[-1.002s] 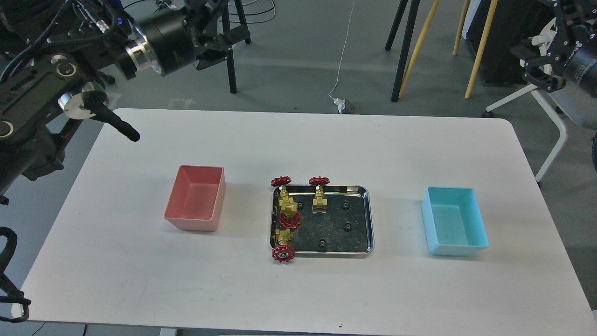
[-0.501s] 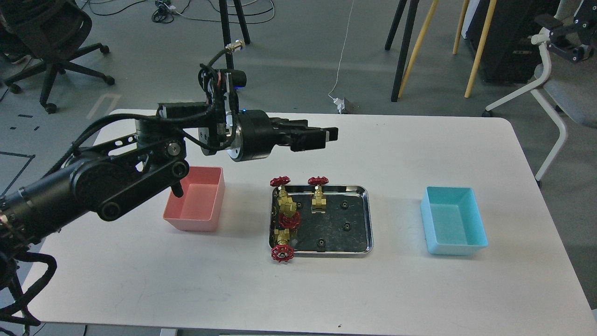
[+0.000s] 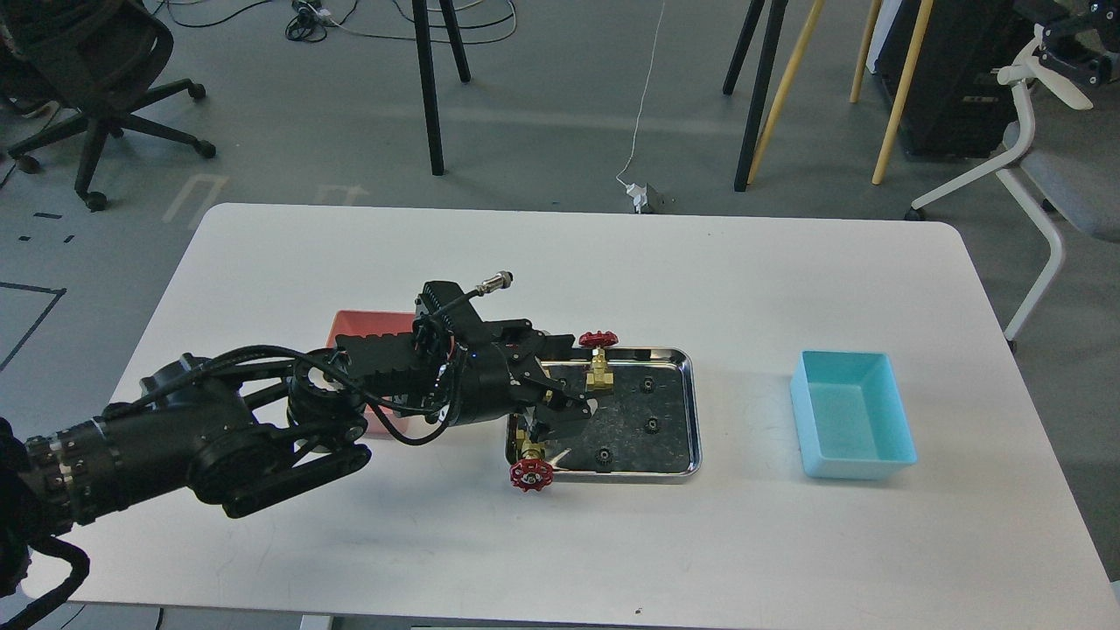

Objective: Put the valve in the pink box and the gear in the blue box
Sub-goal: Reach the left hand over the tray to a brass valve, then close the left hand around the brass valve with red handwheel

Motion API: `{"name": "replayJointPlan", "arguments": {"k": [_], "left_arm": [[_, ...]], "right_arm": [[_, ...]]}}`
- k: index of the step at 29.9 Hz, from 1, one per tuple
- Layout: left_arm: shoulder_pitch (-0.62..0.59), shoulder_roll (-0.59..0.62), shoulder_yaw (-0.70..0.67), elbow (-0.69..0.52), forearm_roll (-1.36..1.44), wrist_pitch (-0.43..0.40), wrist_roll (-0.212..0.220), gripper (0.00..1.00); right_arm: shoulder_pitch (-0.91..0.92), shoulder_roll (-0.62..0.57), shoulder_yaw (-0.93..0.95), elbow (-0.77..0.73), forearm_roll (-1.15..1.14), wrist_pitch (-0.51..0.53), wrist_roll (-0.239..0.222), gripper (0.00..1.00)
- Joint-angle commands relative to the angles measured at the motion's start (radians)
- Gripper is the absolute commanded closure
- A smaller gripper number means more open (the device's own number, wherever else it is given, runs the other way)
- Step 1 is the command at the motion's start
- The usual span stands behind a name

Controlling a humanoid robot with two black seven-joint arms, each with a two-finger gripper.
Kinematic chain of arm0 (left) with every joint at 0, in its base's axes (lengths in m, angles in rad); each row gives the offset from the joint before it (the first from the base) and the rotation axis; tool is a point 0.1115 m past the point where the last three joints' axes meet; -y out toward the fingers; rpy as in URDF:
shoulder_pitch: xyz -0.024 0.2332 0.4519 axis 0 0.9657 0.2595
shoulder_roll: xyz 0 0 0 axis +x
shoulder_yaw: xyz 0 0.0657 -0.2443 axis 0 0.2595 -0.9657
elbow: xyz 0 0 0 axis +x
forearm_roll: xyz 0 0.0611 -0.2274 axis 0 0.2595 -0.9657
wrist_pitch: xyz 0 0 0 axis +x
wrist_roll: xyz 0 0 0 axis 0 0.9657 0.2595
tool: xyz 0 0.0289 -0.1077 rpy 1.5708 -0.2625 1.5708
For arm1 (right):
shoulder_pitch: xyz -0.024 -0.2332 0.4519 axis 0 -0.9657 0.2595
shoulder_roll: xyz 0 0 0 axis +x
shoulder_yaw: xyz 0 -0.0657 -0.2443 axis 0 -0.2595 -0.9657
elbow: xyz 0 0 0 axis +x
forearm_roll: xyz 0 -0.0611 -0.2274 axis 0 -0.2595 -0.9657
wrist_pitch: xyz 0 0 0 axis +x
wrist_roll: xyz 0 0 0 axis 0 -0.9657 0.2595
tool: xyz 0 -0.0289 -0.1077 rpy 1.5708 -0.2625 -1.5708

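A steel tray (image 3: 694, 411) sits mid-table. In it a brass valve (image 3: 599, 369) with a red handwheel stands at the back. Another valve (image 3: 531, 472) lies at the front left, its wheel over the rim. Small black gears (image 3: 652, 425) lie on the tray's right half. My left gripper (image 3: 573, 378) is low over the tray's left part with its fingers spread. It hides the other valves, and I cannot tell whether it touches one. The pink box (image 3: 372, 322) is mostly hidden behind my left arm. The blue box (image 3: 853, 424) stands empty at the right. My right gripper (image 3: 1066, 48) is a dark part at the top right corner.
My left arm lies across the table's left half, in front of the pink box. Tripod legs, wooden poles, a cable and chairs stand on the floor beyond the table's far edge.
My left arm has swung down from above the table's back, and its gripper has come down over the tray's left part. It now covers two valves and most of the pink box.
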Motion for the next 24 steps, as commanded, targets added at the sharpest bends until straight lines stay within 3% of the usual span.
{"name": "replayJointPlan", "arguments": {"k": [1, 8, 24], "left_arm": [[0.003, -0.024, 0.010, 0.086, 0.014, 0.054, -0.033, 0.11], [0.014, -0.055, 0.079, 0.150, 0.010, 0.094, -0.037, 0.11], [0.049, -0.149, 0.081, 0.333, 0.002, 0.099, -0.055, 0.13]], "right_arm": [[0.000, -0.004, 0.000, -0.004, -0.004, 0.000, -0.001, 0.01], [-0.001, -0.015, -0.002, -0.004, -0.014, 0.000, -0.007, 0.01], [-0.004, -0.013, -0.005, -0.004, -0.044, 0.000, -0.009, 0.01]]}}
